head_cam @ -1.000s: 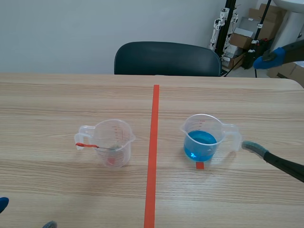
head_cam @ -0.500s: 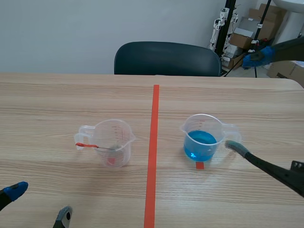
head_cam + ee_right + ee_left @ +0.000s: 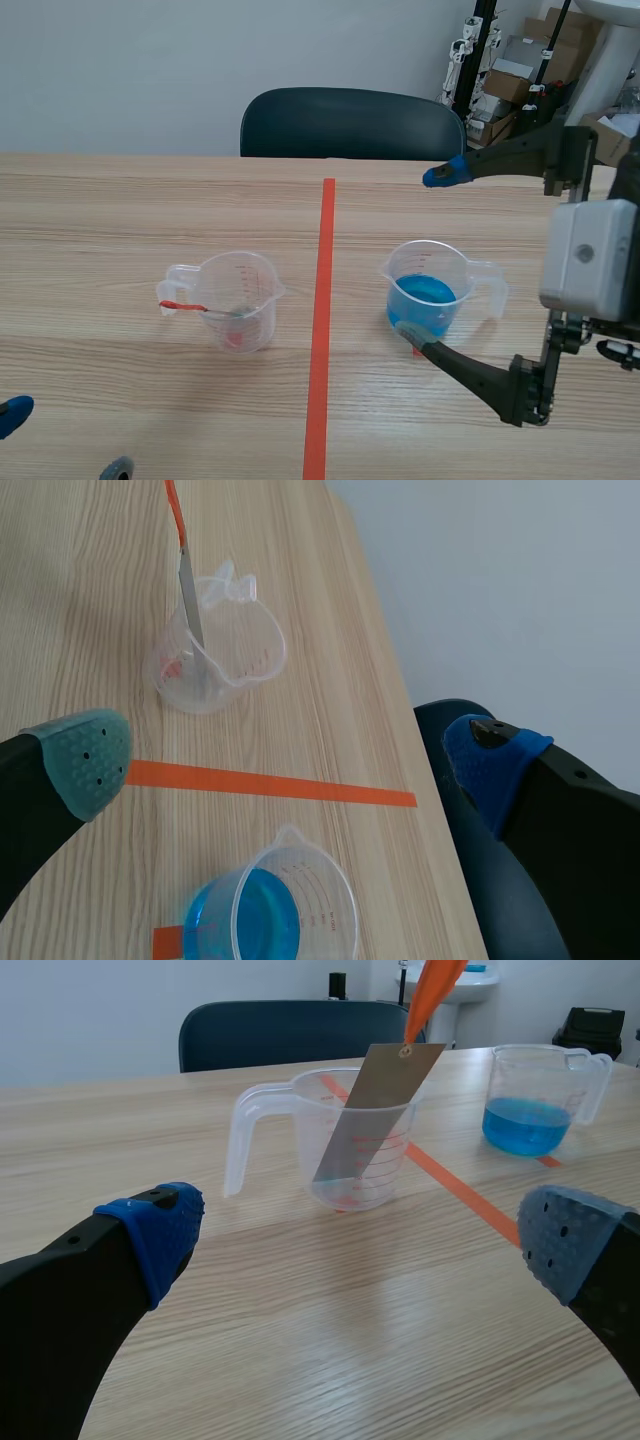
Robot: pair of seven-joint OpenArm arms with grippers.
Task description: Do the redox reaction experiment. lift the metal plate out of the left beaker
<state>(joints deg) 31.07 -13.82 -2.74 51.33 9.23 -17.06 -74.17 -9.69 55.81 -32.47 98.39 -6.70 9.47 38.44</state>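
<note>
The left beaker [image 3: 238, 300] is clear plastic and stands left of the tape line; it shows ahead of my left gripper [image 3: 360, 1250] as beaker [image 3: 345, 1140]. A grey metal plate [image 3: 370, 1105] with an orange-red handle [image 3: 180, 305] leans inside it, also seen as plate [image 3: 189, 595]. My left gripper [image 3: 60, 440] is low at the near left table edge, open and holding nothing. My right gripper [image 3: 425, 255] is raised and open, one finger above and one below the right beaker [image 3: 428, 290] of blue liquid, seen under the gripper as beaker [image 3: 270, 915].
An orange-red tape line [image 3: 320, 320] runs down the table's middle. A dark chair [image 3: 350, 122] stands behind the far edge. Boxes and stands [image 3: 510, 70] sit at the back right. A small red tape square [image 3: 420, 348] lies by the right beaker.
My right arm has swung left and lowered, its fingers now bracketing the blue beaker. The left gripper has stayed near the near left corner.
</note>
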